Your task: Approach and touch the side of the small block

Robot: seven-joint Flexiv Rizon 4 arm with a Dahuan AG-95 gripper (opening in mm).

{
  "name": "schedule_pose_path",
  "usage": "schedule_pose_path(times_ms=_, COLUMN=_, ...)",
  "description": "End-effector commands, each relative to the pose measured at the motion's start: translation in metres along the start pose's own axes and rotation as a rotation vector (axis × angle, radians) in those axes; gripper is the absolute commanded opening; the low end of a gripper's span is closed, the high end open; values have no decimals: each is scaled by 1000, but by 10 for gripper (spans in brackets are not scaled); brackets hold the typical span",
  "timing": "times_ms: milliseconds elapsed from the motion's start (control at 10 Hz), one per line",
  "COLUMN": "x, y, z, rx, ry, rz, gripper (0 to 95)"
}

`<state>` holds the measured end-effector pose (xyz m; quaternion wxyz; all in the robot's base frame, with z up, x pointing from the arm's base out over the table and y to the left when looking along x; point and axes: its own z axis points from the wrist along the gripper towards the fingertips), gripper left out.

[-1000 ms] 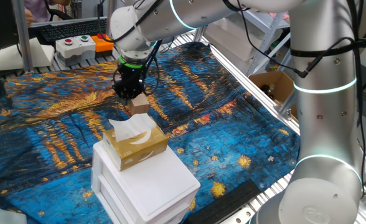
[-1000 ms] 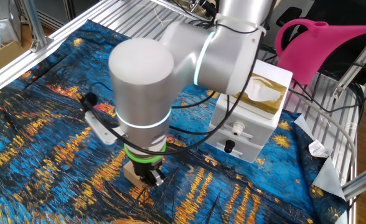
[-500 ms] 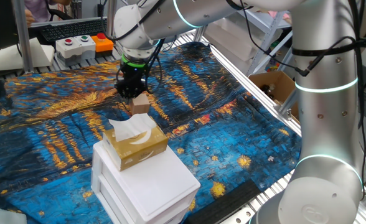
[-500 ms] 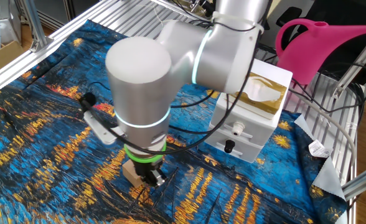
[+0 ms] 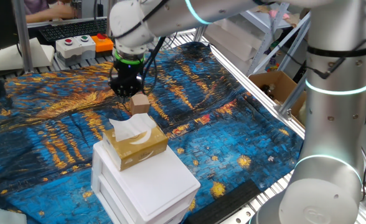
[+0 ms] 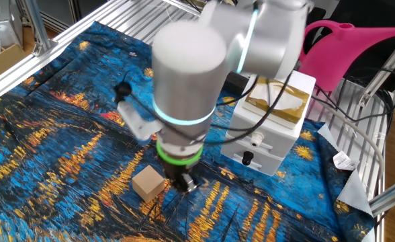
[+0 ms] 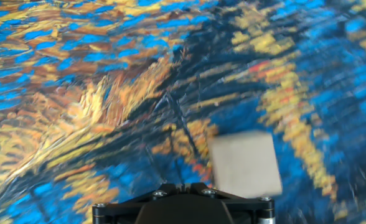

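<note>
The small block (image 5: 140, 102) is a plain tan cube lying on the blue and orange cloth (image 5: 58, 118). It also shows in the other fixed view (image 6: 148, 183) and, blurred, at the lower right of the hand view (image 7: 245, 165). My gripper (image 5: 125, 92) hangs low over the cloth, close beside the block, on its far-left side in this view. In the other fixed view the gripper (image 6: 186, 182) stands just right of the block. I cannot tell whether it touches. The fingers look closed together and hold nothing; only the gripper's black base (image 7: 183, 208) shows in the hand view.
A yellow-tan tissue box (image 5: 135, 144) sits on stacked white boxes (image 5: 152, 183) just in front of the block. A button box (image 5: 77, 45) is at the back left. An open cardboard box (image 5: 273, 87) stands off the table's right side. A pink watering can (image 6: 345, 47) is nearby.
The arm has moved so that the gripper has risen a little and shifted slightly beside the block. The block is now uncovered in the other fixed view.
</note>
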<state>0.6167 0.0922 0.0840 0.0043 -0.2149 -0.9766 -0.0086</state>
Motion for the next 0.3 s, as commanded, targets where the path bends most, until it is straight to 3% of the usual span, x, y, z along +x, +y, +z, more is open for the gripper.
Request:
schedule_pose_path(times_ms=100, x=6, y=1, z=-8, rx=6, ry=-13, rz=22, gripper=0)
schedule_pose_path(times_ms=300, x=8, y=1, z=-10, rx=17, ry=-20, rz=41, gripper=0)
